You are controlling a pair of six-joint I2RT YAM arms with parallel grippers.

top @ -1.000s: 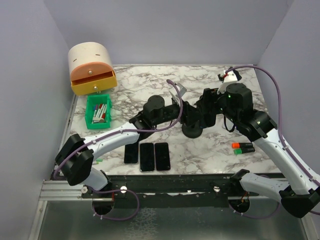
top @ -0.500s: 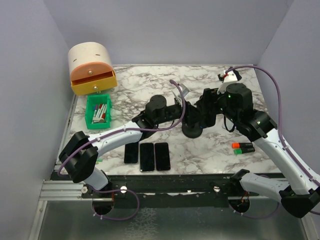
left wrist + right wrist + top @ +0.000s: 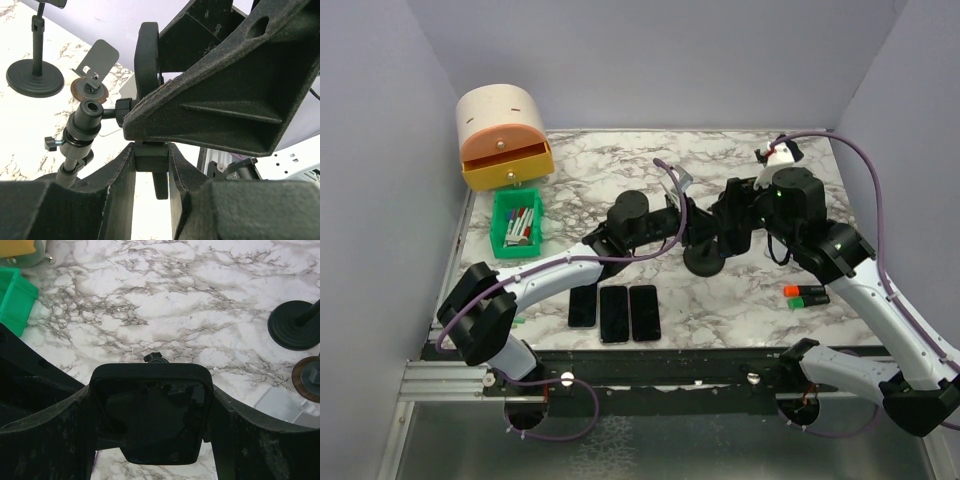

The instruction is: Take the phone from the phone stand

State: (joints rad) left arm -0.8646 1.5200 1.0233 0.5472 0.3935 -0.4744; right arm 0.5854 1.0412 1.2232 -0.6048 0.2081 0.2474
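Note:
The black phone [image 3: 152, 412] sits in the clamp of the black phone stand [image 3: 705, 258] at the table's middle. My right gripper [image 3: 152, 427] is shut on the phone, one finger on each long edge, and its screen faces that camera. In the top view the right gripper [image 3: 733, 228] reaches the stand from the right. My left gripper [image 3: 692, 228] comes in from the left. In the left wrist view the left gripper [image 3: 151, 161] is shut on a black block of the stand's clamp [image 3: 151, 159], beside the stand's pole and ball joint [image 3: 82, 127].
Three dark phones [image 3: 615, 312] lie flat at the near edge. A green bin of pens [image 3: 517, 222] and a cream and orange drawer box [image 3: 503, 135] stand at the left. Red and green markers [image 3: 807, 293] lie at the right. A second black stand [image 3: 35, 75] and a metal bracket stand [image 3: 95, 65] stand behind.
My left arm has edged slightly toward the stand. The right arm and the phone have not visibly moved.

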